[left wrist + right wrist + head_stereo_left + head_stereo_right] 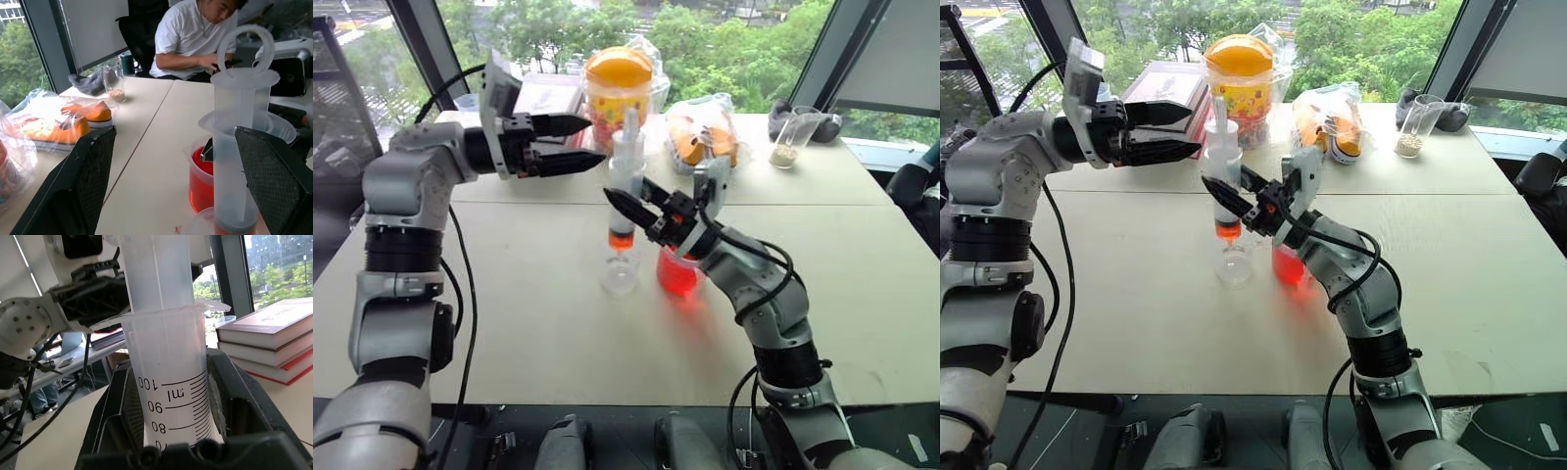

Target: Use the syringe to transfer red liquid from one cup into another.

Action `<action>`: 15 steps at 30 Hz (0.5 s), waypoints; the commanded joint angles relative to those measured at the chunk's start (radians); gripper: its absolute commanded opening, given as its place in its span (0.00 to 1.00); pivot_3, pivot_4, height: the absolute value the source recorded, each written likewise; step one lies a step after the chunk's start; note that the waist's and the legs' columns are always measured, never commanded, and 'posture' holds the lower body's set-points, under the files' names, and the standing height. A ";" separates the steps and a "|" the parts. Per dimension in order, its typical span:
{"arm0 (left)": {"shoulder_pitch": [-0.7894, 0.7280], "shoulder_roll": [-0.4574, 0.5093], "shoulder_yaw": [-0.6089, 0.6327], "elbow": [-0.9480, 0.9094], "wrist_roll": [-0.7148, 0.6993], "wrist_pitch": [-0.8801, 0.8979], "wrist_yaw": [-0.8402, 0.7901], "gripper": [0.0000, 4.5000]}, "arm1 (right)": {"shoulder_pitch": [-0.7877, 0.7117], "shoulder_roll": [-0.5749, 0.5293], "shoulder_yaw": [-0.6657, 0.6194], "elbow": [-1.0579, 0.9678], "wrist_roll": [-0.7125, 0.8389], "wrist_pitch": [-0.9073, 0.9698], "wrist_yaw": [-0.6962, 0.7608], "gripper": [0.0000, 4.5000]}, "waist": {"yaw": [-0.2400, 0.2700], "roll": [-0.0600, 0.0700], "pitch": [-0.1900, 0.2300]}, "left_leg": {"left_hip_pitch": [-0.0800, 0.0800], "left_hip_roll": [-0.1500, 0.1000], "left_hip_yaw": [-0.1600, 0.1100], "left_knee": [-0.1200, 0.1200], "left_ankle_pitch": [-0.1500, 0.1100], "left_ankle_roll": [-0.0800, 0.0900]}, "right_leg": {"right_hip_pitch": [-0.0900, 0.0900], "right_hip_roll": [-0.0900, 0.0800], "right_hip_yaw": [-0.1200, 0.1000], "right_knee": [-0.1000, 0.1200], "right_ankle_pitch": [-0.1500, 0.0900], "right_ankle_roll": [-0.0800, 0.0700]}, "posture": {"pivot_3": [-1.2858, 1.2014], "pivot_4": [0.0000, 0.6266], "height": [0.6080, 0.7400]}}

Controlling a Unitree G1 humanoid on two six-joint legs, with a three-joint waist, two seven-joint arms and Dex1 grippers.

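Firmly clamped, the right gripper (625, 208) holds the syringe (625, 186) upright by its clear barrel, the two black fingers pressing it from either side (in the right wrist view the printed ml scale sits between the pads). A band of red liquid (621, 239) fills the bottom of the barrel, and the white plunger stands raised above it. The syringe's lower end reaches into the small clear cup (620, 276), which stands on the white table (529, 313); I cannot tell whether that cup holds any liquid. Just beside it, on the robot's right, stands the handled cup (677, 272), mostly full of the same red liquid. The left gripper (592, 140) hangs level beside the plunger's top with its fingers spread apart and nothing between them. At the table's far edge are a yellow-lidded jar of colourful sweets (618, 93), a bagged orange item (703, 137) and a tall glass (793, 137) with beige grains at its bottom.
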 commanded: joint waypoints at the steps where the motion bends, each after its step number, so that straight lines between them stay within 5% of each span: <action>1: -0.056 0.000 0.020 0.016 -0.016 -0.025 -0.003 0.88 | 0.001 0.004 0.003 -0.024 -0.019 -0.043 0.021 0.32 | 0.000 0.000 0.000 | 0.000 0.000 0.000 0.000 0.000 0.000 | 0.000 0.000 0.000 0.000 0.000 0.000 | 0.52 0.24 1.00; 15: -0.158 -0.102 -0.050 0.189 0.022 -0.122 -0.104 0.88 | 0.039 0.027 0.021 -0.031 -0.067 -0.057 0.020 0.32 | -0.003 0.000 0.000 | 0.000 0.000 0.000 0.000 0.000 0.000 | 0.000 0.001 0.000 0.000 0.000 0.000 | 0.52 0.24 1.00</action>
